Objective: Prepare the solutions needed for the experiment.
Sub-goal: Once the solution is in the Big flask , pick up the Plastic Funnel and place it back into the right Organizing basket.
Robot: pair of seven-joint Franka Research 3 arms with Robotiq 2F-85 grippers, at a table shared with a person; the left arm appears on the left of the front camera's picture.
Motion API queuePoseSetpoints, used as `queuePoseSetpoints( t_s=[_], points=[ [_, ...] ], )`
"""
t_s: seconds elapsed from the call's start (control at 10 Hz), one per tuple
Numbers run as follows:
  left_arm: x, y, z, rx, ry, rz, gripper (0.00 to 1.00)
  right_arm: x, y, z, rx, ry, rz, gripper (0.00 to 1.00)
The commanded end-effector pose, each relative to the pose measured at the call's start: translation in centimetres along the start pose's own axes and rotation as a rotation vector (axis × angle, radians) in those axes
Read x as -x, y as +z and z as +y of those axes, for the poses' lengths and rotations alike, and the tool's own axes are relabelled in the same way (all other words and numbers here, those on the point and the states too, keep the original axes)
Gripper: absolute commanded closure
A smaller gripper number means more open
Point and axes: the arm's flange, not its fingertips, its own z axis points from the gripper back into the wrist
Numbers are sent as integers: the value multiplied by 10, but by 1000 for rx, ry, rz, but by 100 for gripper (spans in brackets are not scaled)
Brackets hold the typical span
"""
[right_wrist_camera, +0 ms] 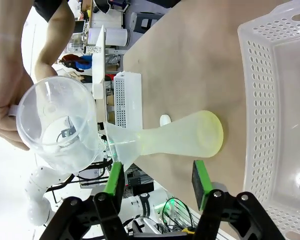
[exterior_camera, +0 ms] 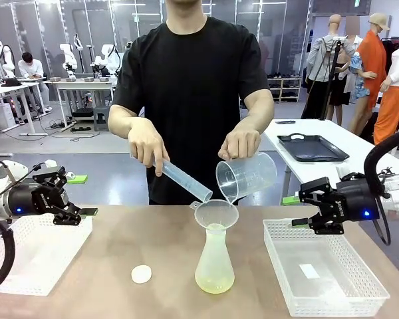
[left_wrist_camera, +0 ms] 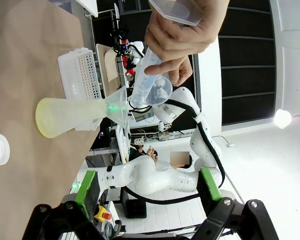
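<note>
The solutions [exterior_camera: 214,286] pooled in the flask [exterior_camera: 214,256] near the bench's middle, midway between the left claw [exterior_camera: 83,216] and right claw [exterior_camera: 296,211]. Both claws gaped, empty.

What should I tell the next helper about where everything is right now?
Left tool: open, empty, by the left basket.
Right tool: open, empty, by the right basket.
The person: one hand tilts a cup, the other hand a tube, over the funnel in the flask.
Done: a little yellow-green liquid in the flask.
Left: probably finish pouring, then fit the white cap.
</note>
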Motion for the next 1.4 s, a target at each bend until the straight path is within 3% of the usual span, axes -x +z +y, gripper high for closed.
queuePoseSetpoints(
  t_s=[0.0,1.1,1.3],
  points=[
    [-1,-1,-2,11,-4,-8,0,1,-1,2,0,-13,7,31],
    [-1,-1,-2,11,-4,-8,0,0,-1,0,1,1,2,31],
    [-1,-1,-2,11,-4,-8,0,0,-11,36,106,118,95,31]
  ],
)
